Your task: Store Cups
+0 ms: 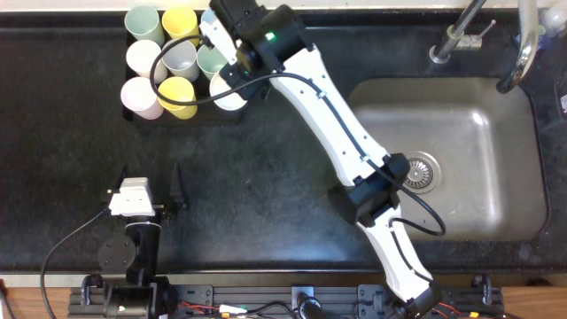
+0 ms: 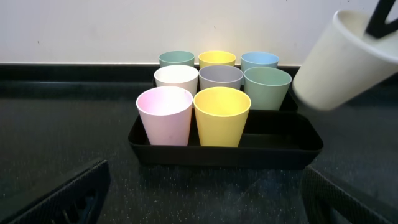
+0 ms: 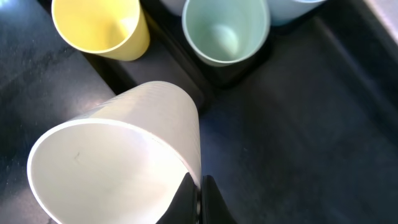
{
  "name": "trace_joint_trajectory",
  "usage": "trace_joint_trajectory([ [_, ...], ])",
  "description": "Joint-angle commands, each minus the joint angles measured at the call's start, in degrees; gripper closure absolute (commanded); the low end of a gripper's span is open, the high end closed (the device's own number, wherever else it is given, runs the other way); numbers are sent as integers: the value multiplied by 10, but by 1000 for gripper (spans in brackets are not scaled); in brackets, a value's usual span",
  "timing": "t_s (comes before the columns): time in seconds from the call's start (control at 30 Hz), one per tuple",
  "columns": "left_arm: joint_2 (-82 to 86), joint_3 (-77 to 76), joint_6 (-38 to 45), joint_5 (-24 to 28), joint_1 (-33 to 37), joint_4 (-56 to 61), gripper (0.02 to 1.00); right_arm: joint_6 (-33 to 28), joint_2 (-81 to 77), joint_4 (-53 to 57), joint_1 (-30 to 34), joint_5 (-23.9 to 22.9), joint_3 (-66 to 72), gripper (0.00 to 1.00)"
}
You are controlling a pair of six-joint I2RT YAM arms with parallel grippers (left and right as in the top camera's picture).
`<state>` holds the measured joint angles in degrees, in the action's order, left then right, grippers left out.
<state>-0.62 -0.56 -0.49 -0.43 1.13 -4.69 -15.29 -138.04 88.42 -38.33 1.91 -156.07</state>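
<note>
A black tray (image 1: 202, 118) at the counter's back left holds several upright cups, among them a pink cup (image 2: 165, 114) and a yellow cup (image 2: 222, 114) in the near row. My right gripper (image 1: 227, 64) is shut on the rim of a white cup (image 1: 229, 92), which hangs tilted above the tray's right end. From the wrist, the white cup (image 3: 122, 163) is pinched at the gripper (image 3: 200, 200), with a pale green cup (image 3: 225, 28) beyond. The left wrist view has the white cup (image 2: 343, 61) off the tray (image 2: 224, 153). My left gripper (image 1: 151, 180) rests open near the front left.
A steel sink (image 1: 461, 151) with a tap (image 1: 461, 31) takes up the right side. The right arm (image 1: 328, 115) stretches diagonally across the middle of the dark counter. A wall runs behind the tray.
</note>
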Motion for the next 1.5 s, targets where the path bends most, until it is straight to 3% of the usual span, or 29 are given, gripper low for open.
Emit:
trace_joint_trajectory([
  [0.03, 5, 1, -7, 0, -2, -1, 20, -8, -29, -8, -16, 10, -19, 956],
  [1.07, 5, 1, -7, 0, -2, -1, 20, -15, -89, -31, -17, -15, -14, 945],
  [1.13, 5, 1, -7, 0, -2, -1, 20, -14, -89, -38, -17, -15, -9, 680],
  [1.17, 5, 1, -7, 0, -2, -1, 20, -14, -89, -41, -17, -15, -5, 426],
  [1.2, 5, 1, -7, 0, -2, -1, 20, -14, -89, -42, -17, -16, -1, 259],
  [1.3, 5, 1, -7, 0, -2, -1, 20, -14, -89, -40, -17, -16, 5, 119],
  [1.33, 5, 1, -7, 0, -2, -1, 20, -14, -89, -40, -18, -16, 7, 14],
  [1.5, 5, 1, -7, 0, -2, -1, 20, -14, -89, -47, -18, -31, 7, 3],
])
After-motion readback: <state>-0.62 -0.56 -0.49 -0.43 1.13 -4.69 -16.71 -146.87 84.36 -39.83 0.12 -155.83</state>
